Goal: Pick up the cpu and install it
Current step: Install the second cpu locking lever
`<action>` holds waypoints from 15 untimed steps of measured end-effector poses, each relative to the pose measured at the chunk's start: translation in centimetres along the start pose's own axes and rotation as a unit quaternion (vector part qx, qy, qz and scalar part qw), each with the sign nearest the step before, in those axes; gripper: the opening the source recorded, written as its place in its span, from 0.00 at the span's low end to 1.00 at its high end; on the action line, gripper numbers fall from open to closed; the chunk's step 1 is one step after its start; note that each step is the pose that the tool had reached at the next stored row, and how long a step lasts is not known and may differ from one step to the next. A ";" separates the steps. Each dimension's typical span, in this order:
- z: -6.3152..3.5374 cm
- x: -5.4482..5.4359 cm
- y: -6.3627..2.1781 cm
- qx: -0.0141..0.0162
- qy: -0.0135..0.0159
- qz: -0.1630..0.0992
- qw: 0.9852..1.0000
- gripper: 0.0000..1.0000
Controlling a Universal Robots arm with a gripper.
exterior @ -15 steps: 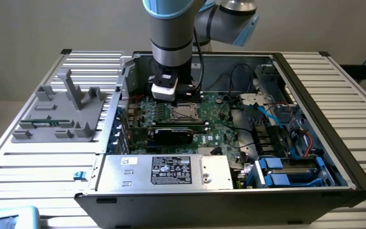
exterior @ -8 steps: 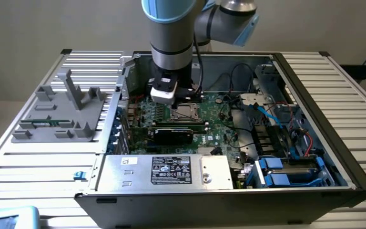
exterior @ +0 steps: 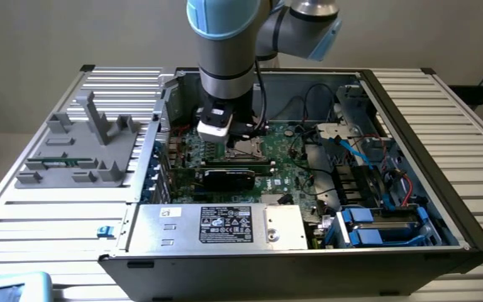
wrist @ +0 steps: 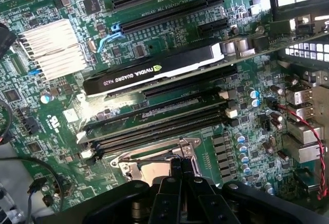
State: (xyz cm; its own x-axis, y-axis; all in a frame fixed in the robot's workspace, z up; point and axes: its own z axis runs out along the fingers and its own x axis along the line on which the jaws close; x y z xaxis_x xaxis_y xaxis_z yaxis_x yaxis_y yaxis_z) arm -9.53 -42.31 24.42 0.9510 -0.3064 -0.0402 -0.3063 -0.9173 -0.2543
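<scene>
My gripper (wrist: 182, 180) is clenched tight over the CPU socket (wrist: 154, 165); the exterior view adds the power supply (exterior: 216, 225)

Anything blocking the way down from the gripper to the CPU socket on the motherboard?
Nothing visible. The gripper hangs directly over the CPU socket, whose metal frame lies open below it. The NVIDIA graphics card and the memory slots lie alongside the socket, not between it and the gripper.

Inside the open computer case (exterior: 443, 207)

The expansion card (exterior: 227, 178) is sitting mid-motherboard (exterior: 288, 173); the power supply box (exterior: 216, 226) is lying along the case's front edge.
</scene>
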 end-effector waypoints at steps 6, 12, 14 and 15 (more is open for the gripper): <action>0.66 -0.1 0.21 -0.003 -0.007 0.015 1.000 0.11; 1.26 -0.3 0.45 -0.005 -0.014 0.020 1.000 0.11; 1.44 -0.4 0.52 -0.005 -0.014 0.020 1.000 0.11; 1.51 -0.4 0.57 -0.005 -0.014 0.020 1.000 0.11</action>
State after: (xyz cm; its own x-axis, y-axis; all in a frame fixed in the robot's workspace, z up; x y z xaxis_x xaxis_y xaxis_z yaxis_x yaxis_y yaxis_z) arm -10.03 -42.32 22.84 0.9387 -0.3359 -0.0779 -0.3447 -0.9069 -0.2422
